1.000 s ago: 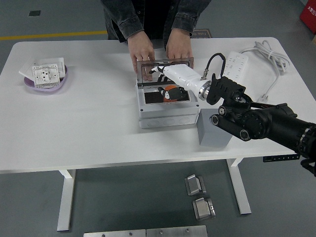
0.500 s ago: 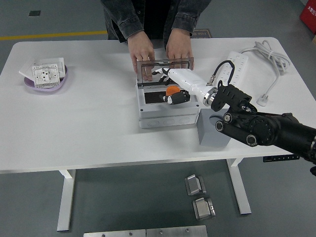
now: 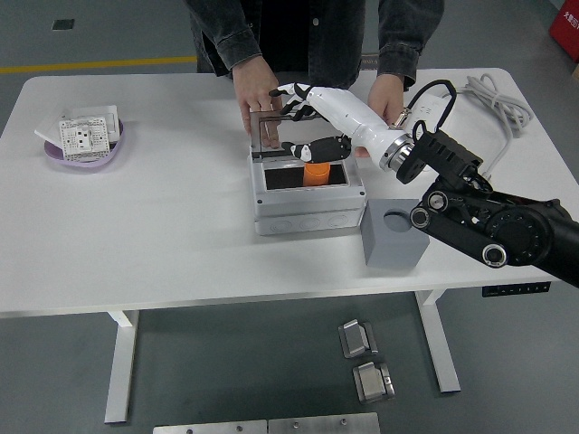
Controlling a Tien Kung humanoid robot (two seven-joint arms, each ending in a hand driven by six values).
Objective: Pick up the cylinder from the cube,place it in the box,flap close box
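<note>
An orange cylinder (image 3: 317, 173) stands inside the grey box (image 3: 308, 201) at the table's middle. The box's clear lid (image 3: 277, 131) is tipped up at the far side, and a person's hand (image 3: 258, 95) holds it there. My right hand (image 3: 301, 119) hovers above the box's back edge by the lid, fingers spread, thumb just over the cylinder, holding nothing. To the right of the box sits the grey cube (image 3: 393, 242), whose round hole (image 3: 395, 218) is bare. The person's other hand (image 3: 387, 94) rests on the table behind my forearm.
A purple dish (image 3: 83, 152) with white socket plates sits at the far left. A white power strip and cable (image 3: 493, 101) lie at the back right. My black right arm (image 3: 488, 226) reaches in over the cube's right side.
My right hand has let go of the orange cylinder, which now stands in the box, and has risen back toward the lid. One of the person's hands left the lid and moved right.
</note>
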